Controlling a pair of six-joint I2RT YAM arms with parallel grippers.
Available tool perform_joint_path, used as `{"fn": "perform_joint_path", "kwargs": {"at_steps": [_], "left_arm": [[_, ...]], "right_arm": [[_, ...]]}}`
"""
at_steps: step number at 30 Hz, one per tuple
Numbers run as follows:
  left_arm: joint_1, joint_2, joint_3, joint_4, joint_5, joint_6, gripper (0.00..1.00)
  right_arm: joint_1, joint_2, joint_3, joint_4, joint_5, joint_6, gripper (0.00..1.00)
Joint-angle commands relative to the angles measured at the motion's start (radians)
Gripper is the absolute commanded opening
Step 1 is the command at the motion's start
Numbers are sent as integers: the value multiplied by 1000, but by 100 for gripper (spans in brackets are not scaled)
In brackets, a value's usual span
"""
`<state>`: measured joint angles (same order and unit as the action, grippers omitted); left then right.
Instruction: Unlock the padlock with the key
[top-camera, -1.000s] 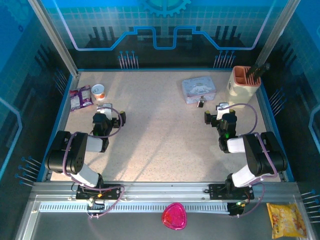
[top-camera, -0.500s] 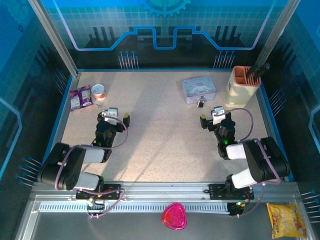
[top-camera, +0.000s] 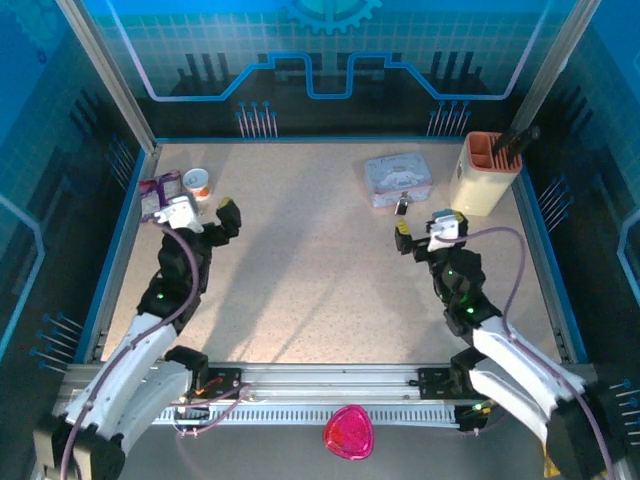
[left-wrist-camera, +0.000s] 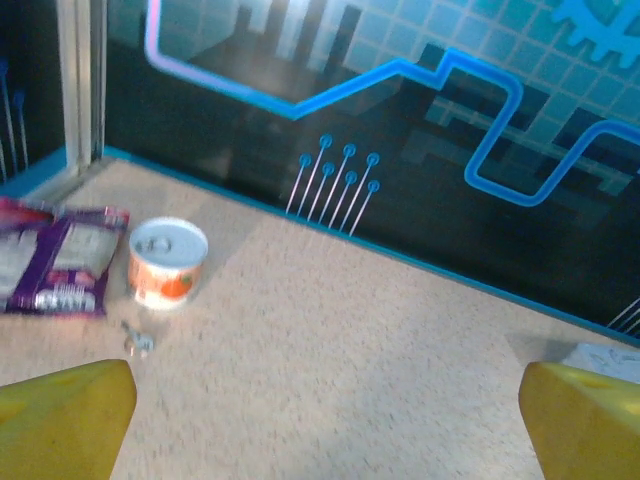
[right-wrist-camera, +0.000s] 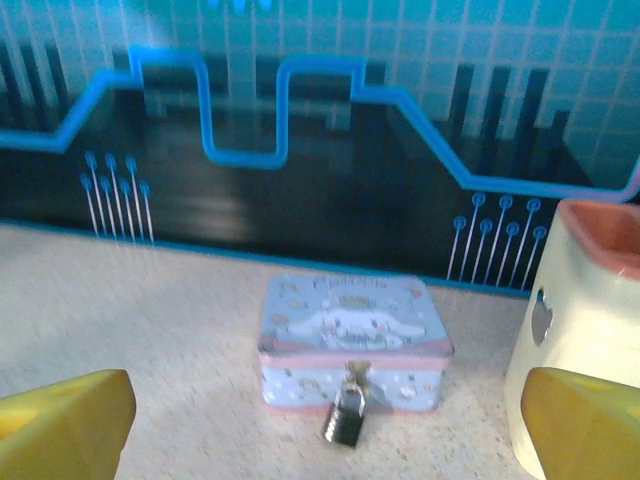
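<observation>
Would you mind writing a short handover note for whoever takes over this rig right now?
Left end effector: open, empty, facing a small metal piece, likely the key, on the table by the orange cup.
Right end effector: open, empty, facing the padlock, which hangs at the front latch of the pale tin.
Done: nothing picked up yet.
Left: pick up the key, steady the padlock, insert and turn.
</observation>
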<state>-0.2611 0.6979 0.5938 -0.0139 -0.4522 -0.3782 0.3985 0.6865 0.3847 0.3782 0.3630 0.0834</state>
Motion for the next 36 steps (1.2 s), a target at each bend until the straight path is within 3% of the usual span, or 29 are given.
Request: {"fn": "perform_joint_path", "kwargs": {"at_steps": [1,3,5,7,13,18,20,24,30,36], "left_arm": [[0,-59,14,-275,28,-159,99],[2,-117,-12,-253,30,-187,99],[7,-170,-64,-142,123,-142,99],[7,-148,-53,-137,149,-144,99],[8,200,157,-225,245,-33,99],[20,490,386,-377,131,-45,99],[74,585,467,-436,119,-94,99],[188,711,535,-462,182,-185,99],[288,868,629,-504,174,-218,98],[344,1044,746,-556,189,-217,86]], "right_arm": [[-17,-132,91,-463,-14,214,100],[-39,-201,105,-559,-27,277,100],[-77,-279,54,-522,-87,297,100],[-117,-343,-9,-457,-186,304,100],[-133,-319,-46,-442,-249,299,100],[-134,-277,-25,-451,-262,290,100],[-132,-283,-27,-456,-261,292,100],[-132,-309,-30,-464,-252,293,100],[-133,-330,-34,-472,-233,300,100],[-133,-332,-33,-474,-231,310,100]]}}
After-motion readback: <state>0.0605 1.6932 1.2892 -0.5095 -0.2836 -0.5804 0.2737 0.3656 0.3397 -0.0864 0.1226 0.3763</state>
